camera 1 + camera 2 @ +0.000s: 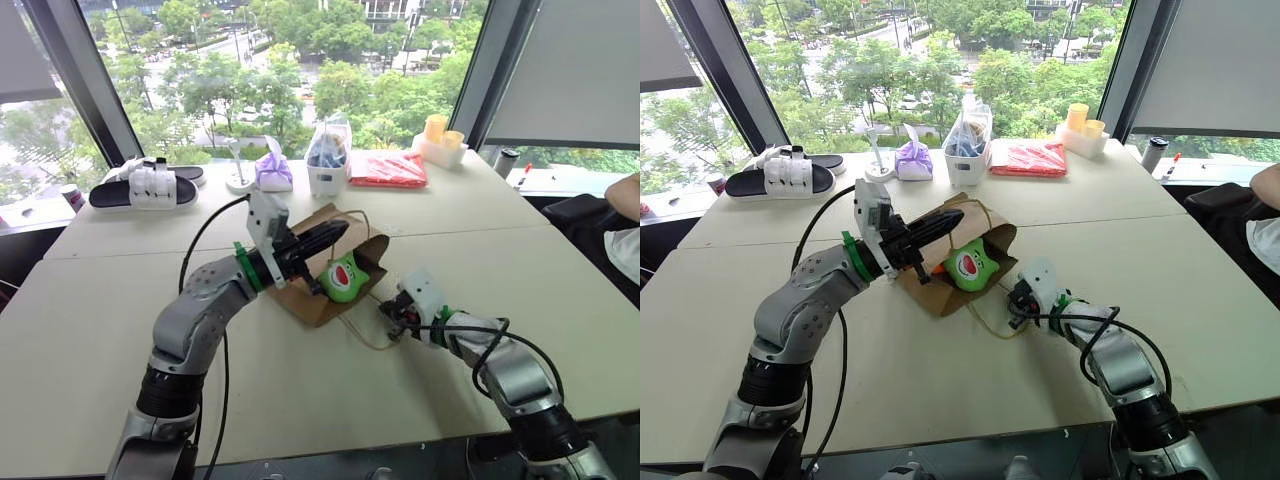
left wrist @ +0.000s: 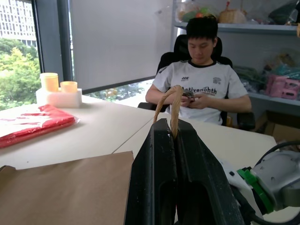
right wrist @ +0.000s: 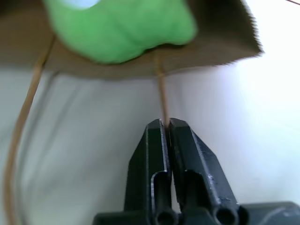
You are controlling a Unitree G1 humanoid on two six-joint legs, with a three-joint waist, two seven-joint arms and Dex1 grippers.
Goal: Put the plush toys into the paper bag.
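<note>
I see my left hand (image 2: pixel 174 133) raised over the desk (image 1: pixel 120 340), pointing right and slightly up, clenched on the upper loop handle (image 2: pixel 172 105) of the paper bag (image 1: pixel 318 300), which lies on its side mid-desk with its mouth toward my right arm. My right hand (image 3: pixel 166 124) sits low by the desk, angled down toward the bag's mouth, its fingers pinched on the lower handle (image 3: pixel 162 101). The green plush toy (image 1: pixel 344 277) rests in the mouth, with a sliver of the orange toy (image 1: pixel 937 268) just beside it, deeper inside.
</note>
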